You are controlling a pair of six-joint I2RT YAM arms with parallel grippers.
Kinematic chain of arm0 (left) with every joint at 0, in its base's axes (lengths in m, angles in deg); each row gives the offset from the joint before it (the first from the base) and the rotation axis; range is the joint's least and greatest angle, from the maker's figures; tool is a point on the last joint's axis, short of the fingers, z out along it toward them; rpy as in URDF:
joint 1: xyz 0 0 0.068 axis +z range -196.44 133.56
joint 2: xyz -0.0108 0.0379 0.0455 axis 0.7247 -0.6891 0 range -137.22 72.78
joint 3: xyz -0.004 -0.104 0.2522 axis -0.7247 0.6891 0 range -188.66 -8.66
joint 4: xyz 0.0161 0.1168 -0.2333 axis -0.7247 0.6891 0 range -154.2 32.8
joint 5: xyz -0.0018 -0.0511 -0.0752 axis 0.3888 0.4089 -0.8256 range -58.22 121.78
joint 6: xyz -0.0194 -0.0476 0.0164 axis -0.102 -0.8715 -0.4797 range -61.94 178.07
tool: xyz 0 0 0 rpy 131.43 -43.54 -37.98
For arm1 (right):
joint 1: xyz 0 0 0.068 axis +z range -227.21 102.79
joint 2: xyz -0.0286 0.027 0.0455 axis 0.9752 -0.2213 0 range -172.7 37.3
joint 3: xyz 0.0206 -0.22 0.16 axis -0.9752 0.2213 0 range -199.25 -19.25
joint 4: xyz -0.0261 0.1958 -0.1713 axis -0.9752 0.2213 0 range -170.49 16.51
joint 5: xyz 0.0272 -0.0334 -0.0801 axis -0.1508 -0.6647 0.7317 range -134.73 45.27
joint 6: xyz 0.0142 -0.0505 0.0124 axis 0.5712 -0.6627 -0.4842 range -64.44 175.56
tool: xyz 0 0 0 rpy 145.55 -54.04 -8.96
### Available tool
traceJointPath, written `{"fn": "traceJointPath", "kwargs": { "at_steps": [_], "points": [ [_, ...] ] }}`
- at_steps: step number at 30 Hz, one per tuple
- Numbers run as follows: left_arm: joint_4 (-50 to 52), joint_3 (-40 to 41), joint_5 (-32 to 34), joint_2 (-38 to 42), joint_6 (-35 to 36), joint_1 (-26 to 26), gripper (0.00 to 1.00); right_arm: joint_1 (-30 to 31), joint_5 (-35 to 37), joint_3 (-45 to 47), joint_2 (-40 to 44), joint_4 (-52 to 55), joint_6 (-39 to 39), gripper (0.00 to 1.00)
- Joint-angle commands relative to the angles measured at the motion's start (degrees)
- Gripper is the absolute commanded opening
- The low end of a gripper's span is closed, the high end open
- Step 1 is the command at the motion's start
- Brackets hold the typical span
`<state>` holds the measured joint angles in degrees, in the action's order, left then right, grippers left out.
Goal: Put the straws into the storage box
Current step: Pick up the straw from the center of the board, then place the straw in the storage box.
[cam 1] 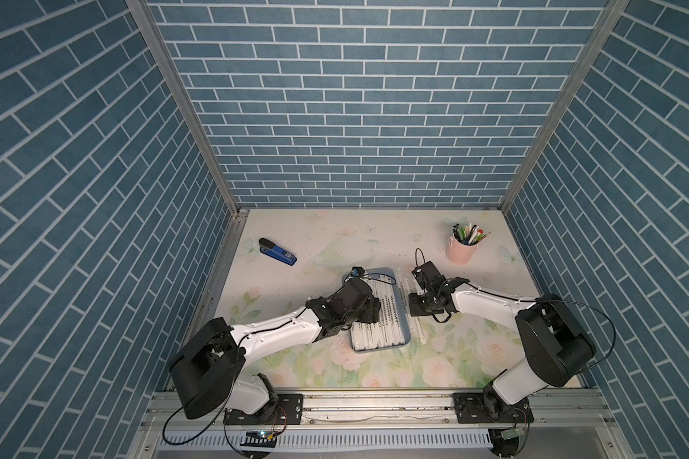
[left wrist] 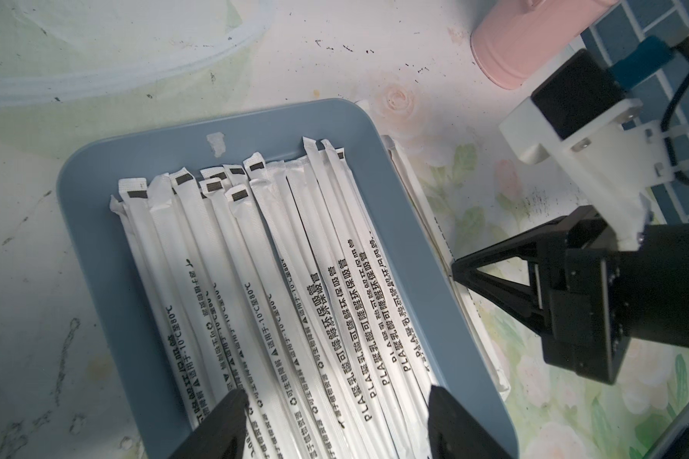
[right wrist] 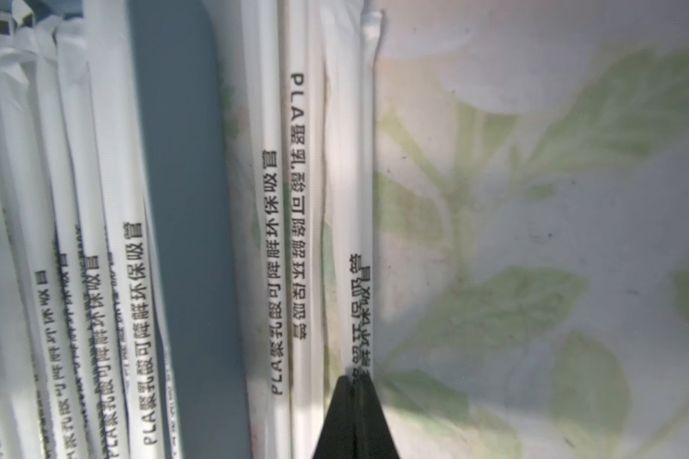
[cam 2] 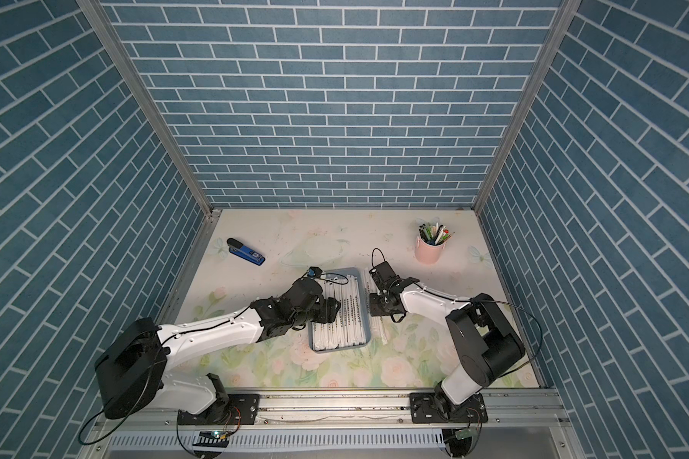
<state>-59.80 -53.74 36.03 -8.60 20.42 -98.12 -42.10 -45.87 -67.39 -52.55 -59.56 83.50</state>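
Straws heaped in storage box, left gripper spread empty above, right gripper pinched, seemingly on loose straw

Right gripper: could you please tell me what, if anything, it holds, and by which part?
The right gripper pinches the outermost loose straw, beside the storage box, around mid-length.
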Motion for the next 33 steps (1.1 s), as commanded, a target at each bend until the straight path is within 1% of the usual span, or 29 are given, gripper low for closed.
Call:
{"fn": "traceJointPath", "kwargs": {
  "at_steps": [1, 7, 11, 13, 15, 20, 23, 26, 33],
  "points": [
    [0.19, -1.40, 0.88, -0.27, 0.90, -0.23, 0.74, -0.67, 1.61, 0.39, 2.77, 3.12, -2.19, 0.05],
    [0.87, -1.59, 2.20, 0.28, 1.26, -0.26, 0.74, -0.66, 1.76, -0.61, 4.76, 4.81, -1.52, 0.05],
    [2.39, -1.26, 5.63, 1.93, 0.44, 0.12, 0.74, -0.03, 1.53, -3.58, 6.79, 6.59, 0.68, 0.04],
    [3.24, -0.83, 6.79, 2.95, -0.09, 0.93, 0.74, 1.85, 2.60, -6.18, 7.55, 7.71, 2.45, 0.03],
    [4.13, -0.19, 7.94, 4.40, -0.53, 2.12, 0.74, 5.24, 4.72, -9.03, 7.30, 8.51, 4.79, 0.03],
    [5.34, 1.75, 8.67, 7.86, -0.12, 4.38, 0.74, 12.72, 8.72, -13.07, 2.96, 7.52, 9.80, 0.02],
    [5.52, 2.94, 8.60, 9.50, -0.09, 4.83, 0.74, 14.92, 11.24, -14.89, -1.08, 7.51, 11.05, 0.02],
    [5.14, 3.97, 8.41, 10.35, -0.22, 4.92, 0.74, 16.03, 14.85, -15.93, -4.22, 8.08, 11.08, 0.02],
    [4.30, 5.34, 8.22, 11.04, 0.07, 5.01, 0.74, 16.21, 17.17, -14.54, -8.28, 8.09, 12.66, 0.01]
  ]
}}
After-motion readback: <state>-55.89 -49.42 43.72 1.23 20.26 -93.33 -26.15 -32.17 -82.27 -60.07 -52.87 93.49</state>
